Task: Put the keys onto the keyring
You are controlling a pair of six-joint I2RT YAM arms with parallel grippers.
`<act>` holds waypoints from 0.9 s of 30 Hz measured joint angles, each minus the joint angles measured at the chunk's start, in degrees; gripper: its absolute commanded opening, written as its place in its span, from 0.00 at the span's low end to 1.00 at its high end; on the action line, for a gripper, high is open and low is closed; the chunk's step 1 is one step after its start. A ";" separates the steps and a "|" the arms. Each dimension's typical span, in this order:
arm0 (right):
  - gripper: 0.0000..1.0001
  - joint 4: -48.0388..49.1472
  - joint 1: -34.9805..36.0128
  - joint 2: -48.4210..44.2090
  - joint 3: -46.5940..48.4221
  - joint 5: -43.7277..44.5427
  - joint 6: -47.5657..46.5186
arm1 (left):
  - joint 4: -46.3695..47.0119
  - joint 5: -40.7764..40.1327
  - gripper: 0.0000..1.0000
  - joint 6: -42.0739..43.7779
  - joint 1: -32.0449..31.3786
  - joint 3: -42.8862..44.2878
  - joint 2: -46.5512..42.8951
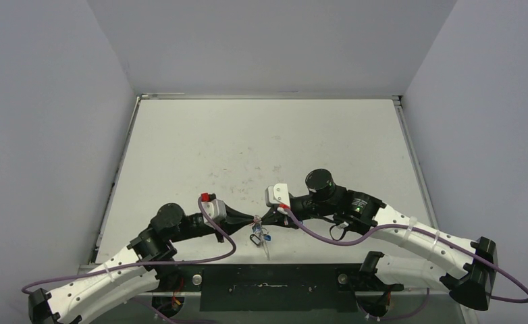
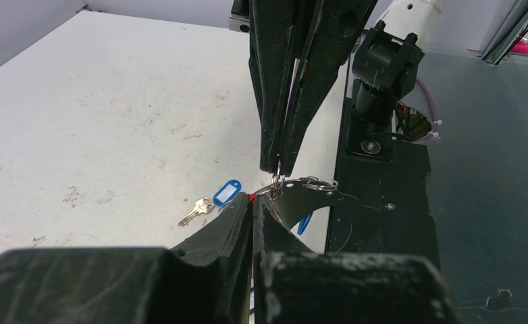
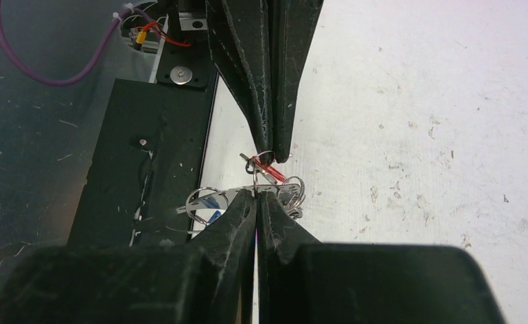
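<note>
My left gripper [image 2: 253, 204] is pinched shut on the red-tagged key [image 3: 267, 167]; my right gripper [image 3: 256, 194] clamps the keyring [image 2: 313, 183]. It looks like thin, slick wire, likely to twist, so it is best pinched close to the key.

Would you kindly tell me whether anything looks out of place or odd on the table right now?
Nothing looks spilled or broken. There is no stray item: the blue-tagged key hangs over the scuffed table near its front edge, from the keyring held up between my grippers.
</note>
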 measured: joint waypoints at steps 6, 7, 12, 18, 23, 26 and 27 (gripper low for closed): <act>0.00 0.00 0.00 0.00 0.00 -0.04 -0.42 | -0.24 0.85 0.00 0.33 0.00 -0.31 -0.48; 0.00 0.00 0.00 0.00 0.00 -0.04 -0.50 | -0.59 0.92 0.00 0.31 0.00 -0.33 -0.74; 0.00 0.07 0.00 0.00 0.00 -0.04 -0.52 | -2.86 0.94 0.00 0.24 0.00 -0.33 -1.68; 0.00 1.36 0.00 0.00 -0.04 -0.15 0.11 | -5.81 0.94 0.00 0.17 0.00 -0.37 -1.03; 0.00 2.64 0.02 0.00 -0.07 -0.15 1.25 | -7.02 0.94 0.00 0.20 0.00 -0.37 0.28; 0.00 3.06 0.04 0.00 -0.11 -0.15 1.51 | -7.50 0.90 0.18 0.31 0.00 -0.35 0.31; 0.00 3.10 0.04 0.00 -0.20 -0.15 1.62 | -7.72 0.87 0.25 0.42 0.00 -0.35 0.13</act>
